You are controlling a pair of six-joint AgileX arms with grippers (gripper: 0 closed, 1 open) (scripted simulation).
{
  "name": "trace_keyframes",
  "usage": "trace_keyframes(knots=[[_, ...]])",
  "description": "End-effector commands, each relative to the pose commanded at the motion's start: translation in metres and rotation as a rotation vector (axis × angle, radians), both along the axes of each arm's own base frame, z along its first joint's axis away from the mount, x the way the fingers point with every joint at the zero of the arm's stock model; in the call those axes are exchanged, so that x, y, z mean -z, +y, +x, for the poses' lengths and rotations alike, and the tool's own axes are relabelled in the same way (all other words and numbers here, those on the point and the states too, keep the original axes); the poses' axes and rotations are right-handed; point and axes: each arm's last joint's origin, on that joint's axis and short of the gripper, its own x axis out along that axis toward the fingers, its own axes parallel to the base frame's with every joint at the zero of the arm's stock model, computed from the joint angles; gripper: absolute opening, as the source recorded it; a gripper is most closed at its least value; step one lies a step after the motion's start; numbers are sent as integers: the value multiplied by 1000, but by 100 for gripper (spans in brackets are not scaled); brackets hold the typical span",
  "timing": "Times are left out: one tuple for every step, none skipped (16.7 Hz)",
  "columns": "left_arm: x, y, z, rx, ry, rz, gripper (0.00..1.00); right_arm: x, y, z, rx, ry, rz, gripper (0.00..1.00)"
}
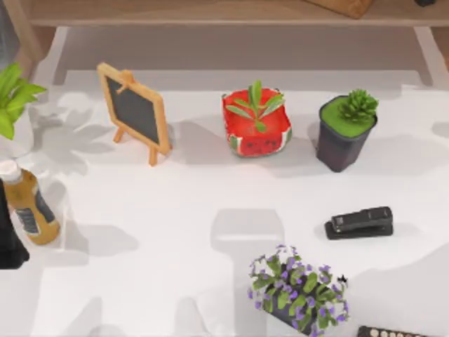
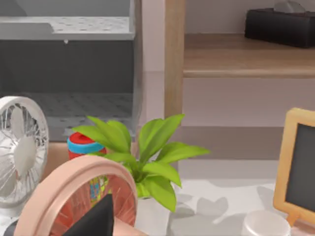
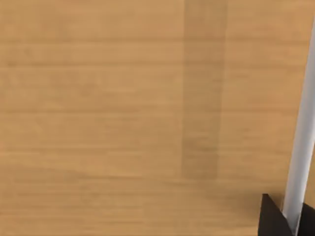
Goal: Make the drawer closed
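Drawer front close under the right gripper

Drawer front (image 3: 123, 118), a plain wooden panel, lay close ahead of the right wrist camera, with its pale metal handle (image 3: 300, 147) running along one side. The right gripper (image 3: 290, 221) sat at that handle, dark tips showing on either side of the bar. Whether it was apart or clamped on the bar, I could not tell. The panel probably belonged to the wooden unit (image 1: 210, 10) at the table's 12 o'clock edge.

To do the closing step well, the push had to go square into the panel, along the drawer's travel. It also had to be slow, so the contact would not slide off the handle, and to continue until the front sat flush.

The left arm (image 1: 10, 239) was parked at 9 o'clock. I could not tell the state of the left gripper (image 2: 98, 219) either.
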Motion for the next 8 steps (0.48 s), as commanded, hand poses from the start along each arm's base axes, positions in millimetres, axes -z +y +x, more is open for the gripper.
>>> trace_keyframes(knots=[[0, 0, 0, 0, 0, 0, 100, 0, 0, 0, 0, 0, 0, 0], [0, 0, 0, 0, 0, 0, 100, 0, 0, 0, 0, 0, 0, 8], [0, 0, 0, 0, 0, 0, 100, 0, 0, 0, 0, 0, 0, 15], [0, 0, 0, 0, 0, 0, 100, 0, 0, 0, 0, 0, 0, 23], [0, 0, 0, 0, 0, 0, 100, 0, 0, 0, 0, 0, 0, 30], [0, 0, 0, 0, 0, 0, 100, 0, 0, 0, 0, 0, 0, 38], [0, 0, 0, 0, 0, 0, 100, 0, 0, 0, 0, 0, 0, 45], [0, 0, 0, 0, 0, 0, 100, 0, 0, 0, 0, 0, 0, 53]])
